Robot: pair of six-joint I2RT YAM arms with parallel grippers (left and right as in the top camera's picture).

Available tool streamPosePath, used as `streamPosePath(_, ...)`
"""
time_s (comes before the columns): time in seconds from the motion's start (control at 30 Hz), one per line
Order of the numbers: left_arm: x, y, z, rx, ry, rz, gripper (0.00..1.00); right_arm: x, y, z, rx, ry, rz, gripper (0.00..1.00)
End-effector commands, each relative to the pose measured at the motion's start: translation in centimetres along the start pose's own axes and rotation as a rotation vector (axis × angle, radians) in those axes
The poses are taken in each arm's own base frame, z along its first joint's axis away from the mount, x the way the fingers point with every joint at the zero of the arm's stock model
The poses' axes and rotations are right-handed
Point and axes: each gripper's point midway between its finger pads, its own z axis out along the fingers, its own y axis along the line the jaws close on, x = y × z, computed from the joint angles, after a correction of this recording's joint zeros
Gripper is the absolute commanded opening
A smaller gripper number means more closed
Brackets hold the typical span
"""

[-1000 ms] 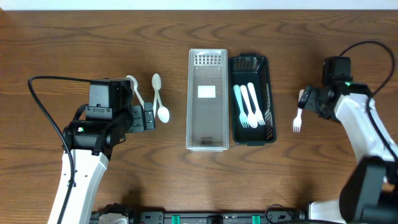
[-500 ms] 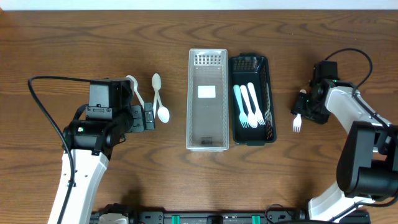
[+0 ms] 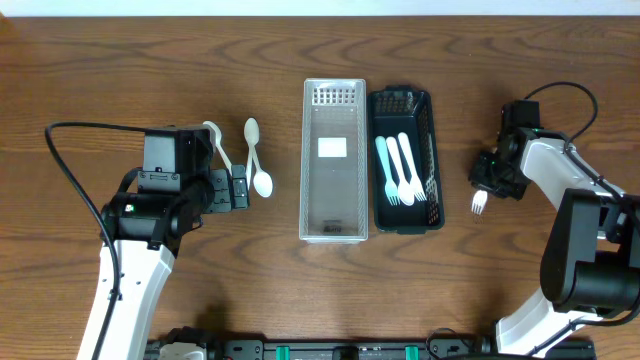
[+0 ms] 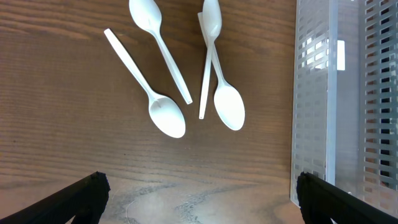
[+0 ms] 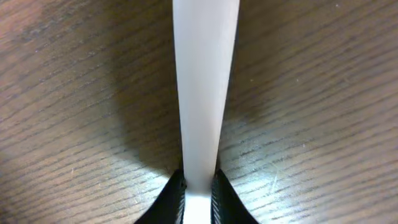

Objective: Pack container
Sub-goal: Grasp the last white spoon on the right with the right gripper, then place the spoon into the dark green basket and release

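While my right gripper (image 3: 489,178) sits low over the brown wooden table (image 3: 150,60), well to the right of both bins, its jaws are drawn narrow and pinch the handle of a white plastic fork (image 3: 478,203). In the right wrist view, my black fingertips (image 5: 176,194) press against either side of the flat white handle, which runs straight away from me over the wood grain and casts a soft shadow on it. From overhead, the tines poke out just past the gripper, pointing toward the near edge of the table. I cannot tell whether the fork is touching the wood.

My left gripper (image 3: 238,190) hovers on the left side of the table with its jaws spread wide and nothing between them. Just ahead of it lie four white plastic spoons (image 4: 166,115), loose on the wood. Two of them cross each other nearest the bins.

At the table's centre stands a clear plastic rectangular container (image 3: 306,160) with a white label (image 3: 332,147) on its floor. Touching its right side is a black plastic mesh basket (image 3: 432,150) holding a pale blue fork, a white spoon and a white fork, lying side by side.
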Motion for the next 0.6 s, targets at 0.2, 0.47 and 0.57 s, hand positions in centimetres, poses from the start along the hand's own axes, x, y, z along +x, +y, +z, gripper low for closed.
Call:
streamPosePath(0.2,-0.6,0.1,-0.4,-0.002,-0.013,0.006,0.98,-0.1,-0.2,-1.3,-0.006,-0.014,0.024,0.01)
streamPosePath(0.47,-0.6,0.1,-0.3,-0.002,-0.013,0.006,0.98,-2.0,4.8,-12.9,-0.243,-0.254,-0.027,0.02)
streamPosePath(0.57,-0.6,0.1,-0.3,-0.002,-0.013,0.006,0.98,-1.6,7.3,-17.8,-0.331,-0.387,-0.098,0.01)
